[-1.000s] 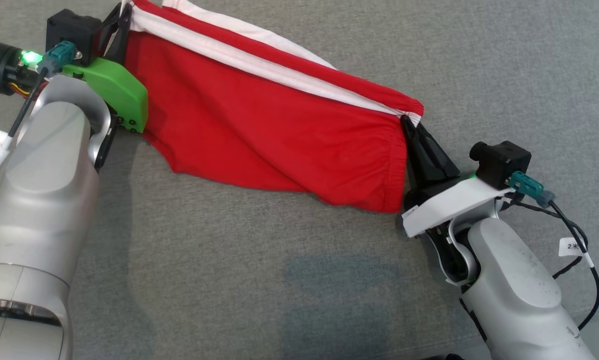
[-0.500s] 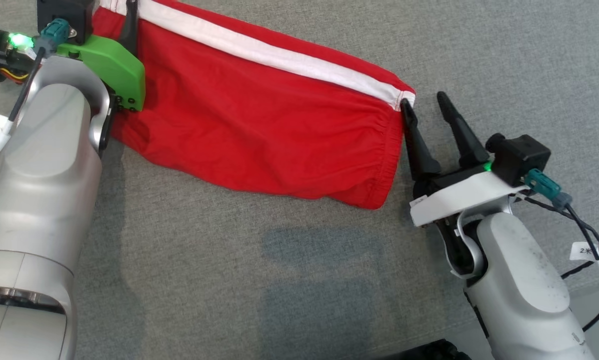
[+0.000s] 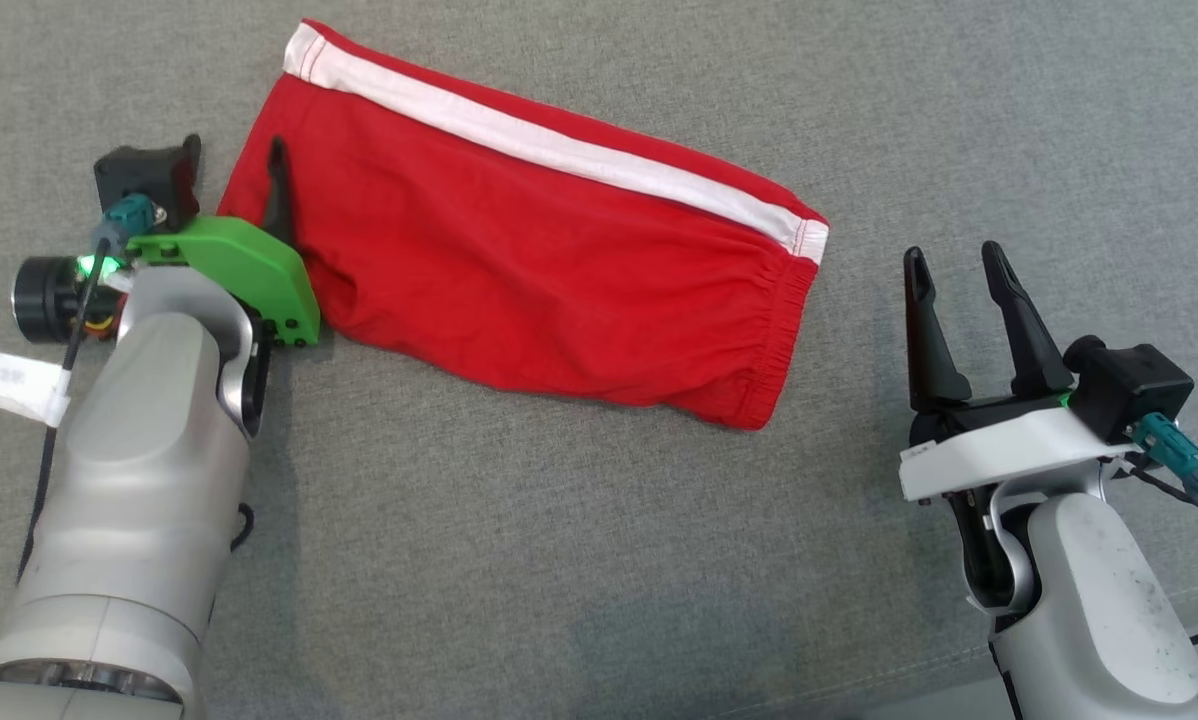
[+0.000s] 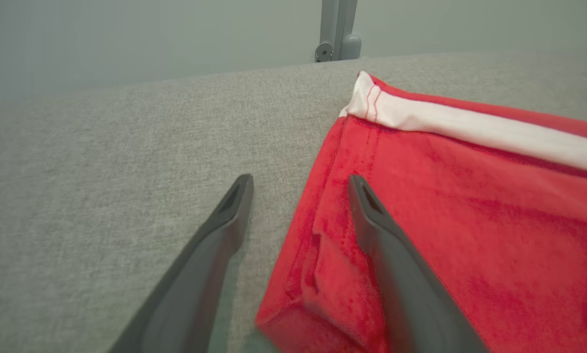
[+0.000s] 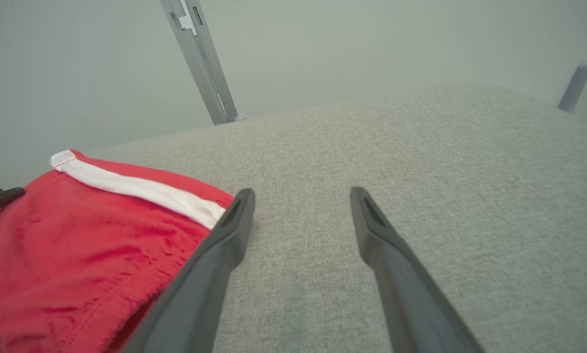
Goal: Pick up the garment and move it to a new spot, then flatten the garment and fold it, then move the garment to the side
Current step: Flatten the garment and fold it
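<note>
Your red garment (image 3: 549, 270) lies flat toward the grey cushion's (image 3: 579, 560) far edge, seemingly laid out for folding. Your left gripper (image 4: 299, 180) straddles its hem edge, fingers apart. Your right gripper (image 3: 954, 255), also parted and empty, sits beside the waistband.

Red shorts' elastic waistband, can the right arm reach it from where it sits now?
Probably yes. The right gripper is open, just beside the waistband of the red shorts, fingers apart from it. Bare grey surface lies between, with nothing in the way.
</note>
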Robot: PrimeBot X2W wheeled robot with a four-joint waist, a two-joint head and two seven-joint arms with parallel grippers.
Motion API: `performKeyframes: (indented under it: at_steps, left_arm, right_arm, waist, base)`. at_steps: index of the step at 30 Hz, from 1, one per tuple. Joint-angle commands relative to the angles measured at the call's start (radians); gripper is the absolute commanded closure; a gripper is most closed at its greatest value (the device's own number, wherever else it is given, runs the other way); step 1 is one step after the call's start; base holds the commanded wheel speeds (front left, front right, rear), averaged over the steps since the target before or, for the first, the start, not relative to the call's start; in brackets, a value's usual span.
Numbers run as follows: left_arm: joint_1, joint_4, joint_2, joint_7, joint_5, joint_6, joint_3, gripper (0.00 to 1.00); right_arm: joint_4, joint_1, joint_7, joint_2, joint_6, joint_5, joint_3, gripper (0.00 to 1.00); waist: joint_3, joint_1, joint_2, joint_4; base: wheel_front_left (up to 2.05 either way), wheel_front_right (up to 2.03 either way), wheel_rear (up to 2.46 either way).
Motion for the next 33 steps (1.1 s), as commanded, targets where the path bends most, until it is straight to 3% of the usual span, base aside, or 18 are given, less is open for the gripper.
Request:
performKeyframes:
  at_steps: [1,3,4,5,6,11,20,28,29,30,31,33]
  left_arm:
    - [0.022,0.016,-0.010,0.005,-0.012,-0.001,0.007,0.00]
    - [0.041,0.038,-0.015,0.002,-0.027,-0.009,0.013,0.00]
    - [0.053,0.051,-0.018,0.003,-0.034,-0.015,0.014,0.28]
    - [0.064,0.061,-0.022,0.003,-0.042,-0.022,0.017,0.73]
    - [0.074,0.070,-0.028,0.005,-0.043,-0.026,0.018,1.00]
    - [0.125,0.062,-0.043,0.002,-0.062,-0.019,0.035,1.00]
    - [0.351,-0.116,-0.064,0.000,-0.077,0.050,0.128,1.00]
    - [0.534,-0.223,-0.088,0.000,-0.052,0.075,0.177,1.00]
    - [0.552,-0.248,-0.089,0.000,-0.042,0.080,0.186,0.95]
    - [0.574,-0.271,-0.092,0.000,-0.029,0.085,0.196,0.56]
    - [0.597,-0.289,-0.094,0.000,-0.019,0.087,0.202,0.00]
    - [0.626,-0.333,-0.098,0.000,0.005,0.093,0.213,0.00]
  right_arm:
    - [0.003,0.013,0.000,-0.002,-0.001,0.012,-0.005,0.00]
    - [0.002,0.018,0.000,-0.002,-0.001,0.008,-0.007,0.00]
    - [0.003,0.020,0.000,-0.002,-0.001,0.008,-0.008,0.00]
    - [0.002,0.021,0.000,-0.002,-0.001,0.006,-0.010,0.00]
    - [0.001,0.022,0.000,-0.002,-0.001,0.005,-0.012,0.00]
    - [-0.007,0.038,0.000,-0.002,-0.001,-0.002,-0.027,0.00]
    - [0.028,0.116,0.000,-0.002,-0.001,-0.006,-0.048,0.00]
    - [0.058,0.162,0.000,-0.002,-0.001,-0.018,-0.031,0.00]
    - [0.060,0.167,0.000,-0.002,-0.001,-0.021,-0.026,0.00]
    - [0.064,0.172,0.000,-0.002,-0.001,-0.022,-0.021,0.00]
    - [0.067,0.175,0.000,-0.002,-0.001,-0.024,-0.019,0.00]
    - [0.070,0.176,0.000,-0.002,-0.001,-0.030,-0.016,0.00]
  waist:
    - [-0.027,0.0000,0.0021,0.000]
    - [-0.037,0.0000,0.0021,-0.004]
    - [-0.042,0.0000,0.0021,-0.007]
    - [-0.047,0.0000,0.0021,-0.009]
    - [-0.053,0.0000,0.0021,-0.011]
    - [-0.111,0.0000,0.0021,-0.008]
    - [-0.273,0.0000,0.0021,0.031]
    - [-0.348,0.0000,0.0021,0.038]
    - [-0.352,0.0000,0.0021,0.038]
    - [-0.354,0.0000,0.0021,0.039]
    - [-0.356,0.0000,0.0021,0.040]
    - [-0.357,0.0000,0.0021,0.045]
  base:
    - [0.00,0.00,0.00]
    - [0.00,0.00,0.00]
    - [0.00,0.00,0.00]
    - [0.00,0.00,0.00]
    - [0.00,0.00,0.00]
    - [0.00,0.00,0.00]
    - [0.00,0.00,0.00]
    - [0.00,0.00,0.00]
    - [0.00,0.00,0.00]
    - [0.00,0.00,0.00]
    - [0.00,0.00,0.00]
    - [0.00,0.00,0.00]
